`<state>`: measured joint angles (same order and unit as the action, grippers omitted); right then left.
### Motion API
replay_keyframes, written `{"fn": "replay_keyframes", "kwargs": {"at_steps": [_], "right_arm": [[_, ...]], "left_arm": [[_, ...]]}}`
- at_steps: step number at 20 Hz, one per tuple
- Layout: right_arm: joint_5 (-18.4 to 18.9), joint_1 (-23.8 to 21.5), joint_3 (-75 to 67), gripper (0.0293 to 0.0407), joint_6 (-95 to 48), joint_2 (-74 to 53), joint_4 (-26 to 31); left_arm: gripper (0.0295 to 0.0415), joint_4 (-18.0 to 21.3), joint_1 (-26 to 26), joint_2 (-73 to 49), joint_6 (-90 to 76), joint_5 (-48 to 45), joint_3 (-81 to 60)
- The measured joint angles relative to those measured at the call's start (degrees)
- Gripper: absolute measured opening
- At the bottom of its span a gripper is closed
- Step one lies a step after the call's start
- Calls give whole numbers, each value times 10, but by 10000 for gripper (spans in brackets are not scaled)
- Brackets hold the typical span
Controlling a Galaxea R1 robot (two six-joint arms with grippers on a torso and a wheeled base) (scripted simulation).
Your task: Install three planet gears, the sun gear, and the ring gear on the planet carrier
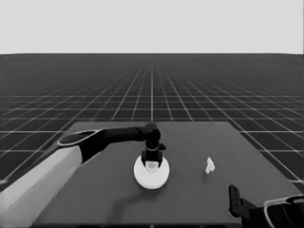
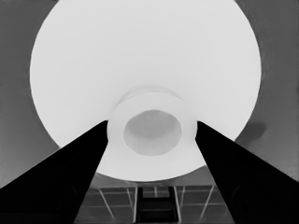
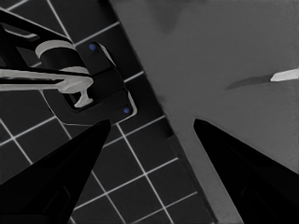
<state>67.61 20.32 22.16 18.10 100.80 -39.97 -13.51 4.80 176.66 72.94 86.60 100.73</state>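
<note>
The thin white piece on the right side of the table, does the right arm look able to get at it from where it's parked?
Probably yes. The thin white piece lies alone on bare table, and the right gripper waits at the near right corner with nothing between them.

Left end effector (image 1: 151,160) over the larger round part (image 1: 151,175) mid-table.

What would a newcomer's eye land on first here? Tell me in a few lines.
First, the larger round part at the table's middle, with the left pincer right over it, its fingers flanking the raised hub. Next, the thin white piece lying alone to the right. The right pincer waits open at the table's near right corner.
</note>
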Motion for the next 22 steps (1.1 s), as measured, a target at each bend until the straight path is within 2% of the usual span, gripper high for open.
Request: {"fn": "replay_keyframes", "kwargs": {"at_steps": [22], "right_arm": [[0, 0, 0, 385, 0, 0, 0]], "left_arm": [[351, 0, 0, 0, -110, 0, 0]]}}
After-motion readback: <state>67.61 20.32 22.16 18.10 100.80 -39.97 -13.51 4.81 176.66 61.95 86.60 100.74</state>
